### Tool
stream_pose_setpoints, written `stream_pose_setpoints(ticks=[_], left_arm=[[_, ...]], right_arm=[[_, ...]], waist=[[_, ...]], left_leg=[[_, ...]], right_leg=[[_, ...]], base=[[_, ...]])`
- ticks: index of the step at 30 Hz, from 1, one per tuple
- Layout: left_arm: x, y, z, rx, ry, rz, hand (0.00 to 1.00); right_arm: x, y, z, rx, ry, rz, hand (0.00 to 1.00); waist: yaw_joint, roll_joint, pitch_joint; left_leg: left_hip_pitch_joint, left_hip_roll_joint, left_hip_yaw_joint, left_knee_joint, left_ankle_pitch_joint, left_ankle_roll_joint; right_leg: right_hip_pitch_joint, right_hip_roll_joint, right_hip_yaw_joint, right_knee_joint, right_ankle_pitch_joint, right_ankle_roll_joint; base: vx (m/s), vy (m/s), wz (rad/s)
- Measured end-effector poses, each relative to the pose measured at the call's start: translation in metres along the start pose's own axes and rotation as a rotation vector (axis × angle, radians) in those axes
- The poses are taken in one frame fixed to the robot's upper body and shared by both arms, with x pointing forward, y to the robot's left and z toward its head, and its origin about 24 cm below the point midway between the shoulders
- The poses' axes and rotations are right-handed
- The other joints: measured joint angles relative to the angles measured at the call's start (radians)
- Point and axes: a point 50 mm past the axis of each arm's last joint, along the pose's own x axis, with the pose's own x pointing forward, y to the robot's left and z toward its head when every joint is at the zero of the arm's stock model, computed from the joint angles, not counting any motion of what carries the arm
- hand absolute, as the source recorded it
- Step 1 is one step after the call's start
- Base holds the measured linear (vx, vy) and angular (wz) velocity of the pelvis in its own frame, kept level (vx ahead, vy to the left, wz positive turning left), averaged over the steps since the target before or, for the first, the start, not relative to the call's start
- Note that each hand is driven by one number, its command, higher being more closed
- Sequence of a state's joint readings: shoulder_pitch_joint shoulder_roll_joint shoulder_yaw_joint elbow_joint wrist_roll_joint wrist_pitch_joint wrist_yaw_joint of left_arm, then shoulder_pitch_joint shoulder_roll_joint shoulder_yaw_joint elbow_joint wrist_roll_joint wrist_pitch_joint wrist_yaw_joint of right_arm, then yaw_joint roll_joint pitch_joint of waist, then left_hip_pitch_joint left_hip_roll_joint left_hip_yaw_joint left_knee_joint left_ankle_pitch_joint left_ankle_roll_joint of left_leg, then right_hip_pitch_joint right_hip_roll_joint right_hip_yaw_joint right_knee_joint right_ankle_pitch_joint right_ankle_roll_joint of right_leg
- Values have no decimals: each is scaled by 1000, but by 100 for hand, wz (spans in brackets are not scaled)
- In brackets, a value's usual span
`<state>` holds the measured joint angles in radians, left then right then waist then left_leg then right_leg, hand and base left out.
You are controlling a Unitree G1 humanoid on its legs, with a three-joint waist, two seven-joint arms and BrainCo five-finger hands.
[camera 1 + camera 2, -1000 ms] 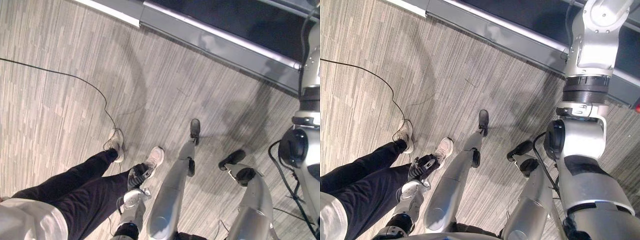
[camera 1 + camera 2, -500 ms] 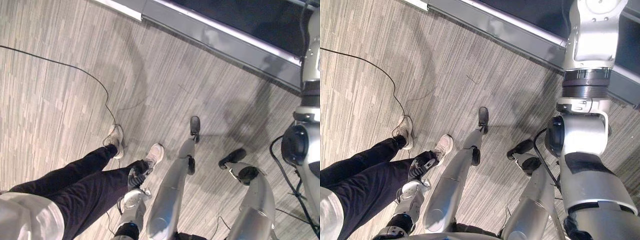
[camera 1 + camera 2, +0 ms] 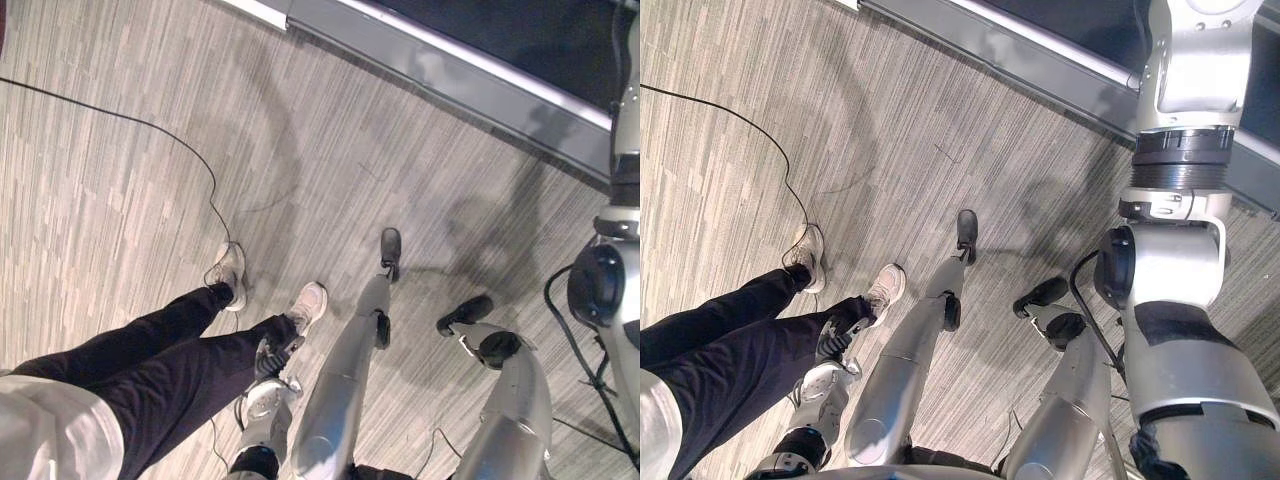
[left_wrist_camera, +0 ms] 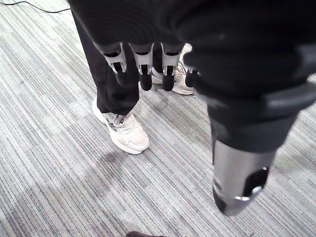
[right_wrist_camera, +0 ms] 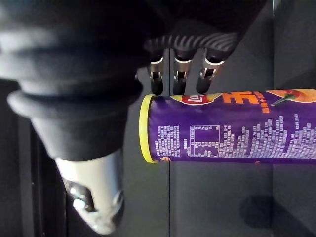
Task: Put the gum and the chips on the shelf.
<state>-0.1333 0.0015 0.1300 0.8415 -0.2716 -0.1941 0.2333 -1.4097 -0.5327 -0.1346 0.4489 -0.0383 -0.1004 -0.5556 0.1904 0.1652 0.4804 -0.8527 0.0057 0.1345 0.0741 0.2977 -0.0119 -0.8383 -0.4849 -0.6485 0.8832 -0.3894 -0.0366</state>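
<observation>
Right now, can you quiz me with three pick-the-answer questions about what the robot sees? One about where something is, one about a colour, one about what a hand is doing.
1. Where does the person stand?
A) beside the robot's left hand
B) beside its right arm
C) on a shelf

2. What colour is the chips can?
A) green
B) purple with a yellow rim
C) red

3. What does the left hand hold?
A) a ball
B) the chips can
C) nothing

Answers:
1 A, the person's legs are right by that hand.
2 B, the can by the right hand is purple.
3 C, its fingers hang loose above the floor.
</observation>
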Motion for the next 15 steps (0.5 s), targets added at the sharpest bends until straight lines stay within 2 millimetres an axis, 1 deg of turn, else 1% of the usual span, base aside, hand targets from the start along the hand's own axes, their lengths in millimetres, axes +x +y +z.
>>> stream_pose_setpoints(ticks=[4, 6, 7, 9, 12, 15], left_arm=[[0, 0, 0, 0, 2, 1, 0], [0, 1, -3, 4, 13, 4, 0], [0, 1, -4, 5, 16, 5, 0], [0, 3, -6, 6, 25, 10, 0], [0, 3, -6, 5, 25, 11, 0], [0, 3, -6, 5, 28, 13, 0]], right_arm=[[-4, 5, -6, -20, 17, 28, 0], [-12, 6, -15, -28, 46, 43, 0], [-13, 7, -16, -26, 52, 45, 0], [-21, 14, -20, -10, 78, 61, 0], [-27, 18, -25, -4, 98, 73, 0], [-39, 22, -34, -1, 139, 95, 0]], waist=[[-5, -14, -2], [-8, -35, -9], [-9, -38, -11], [-22, -45, -14], [-23, -47, -15], [-23, -48, -15]], left_leg=[[5, 3, 9, 0, 1, 0], [13, 5, 17, -2, 1, 0], [14, 5, 18, -2, 1, 0], [20, 8, 20, -2, 0, 0], [28, 12, 21, -1, 1, 0], [53, 19, 22, -1, 0, -1]], right_leg=[[0, 1, 3, -1, 0, 0], [1, 3, 11, -3, 0, 0], [1, 3, 12, -4, 0, 0], [7, 8, 15, -9, 1, 0], [13, 13, 16, -11, 1, 0], [40, 25, 16, -22, 1, 0]], base=[[-47, -58, -6], [-53, -77, -8], [-42, -64, -6], [-40, -58, -6], [-42, -62, -5], [-43, -78, -10]])
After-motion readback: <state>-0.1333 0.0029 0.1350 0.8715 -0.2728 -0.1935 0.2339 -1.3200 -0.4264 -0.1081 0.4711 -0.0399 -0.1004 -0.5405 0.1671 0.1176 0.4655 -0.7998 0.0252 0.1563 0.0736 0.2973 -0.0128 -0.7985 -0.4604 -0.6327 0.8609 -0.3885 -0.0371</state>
